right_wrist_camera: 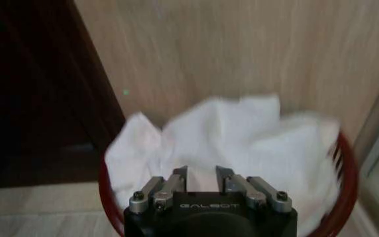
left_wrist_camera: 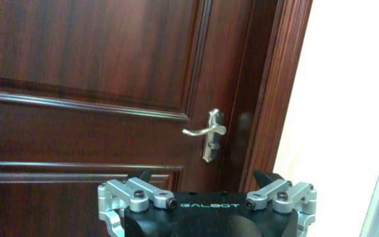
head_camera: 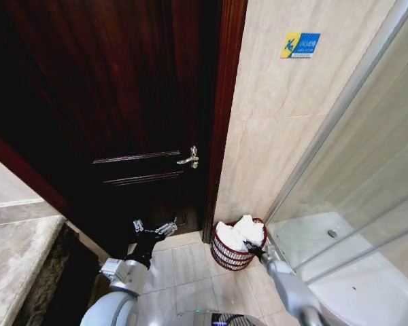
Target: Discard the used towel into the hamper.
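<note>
The hamper, a small round dark red wire basket, stands on the floor in the corner between the door frame and the tiled wall. The white towel lies bunched inside it and rises above the rim. My right gripper hovers at the hamper's near rim. In the right wrist view, this gripper has its fingers a little apart, with the towel lying beyond them inside the hamper. My left gripper is open and held low in front of the door, to the left of the hamper.
A dark wooden door with a silver lever handle is shut behind the left arm. A glass shower screen runs along the right. Pale floor tiles lie between the arms. A stone ledge is at the left.
</note>
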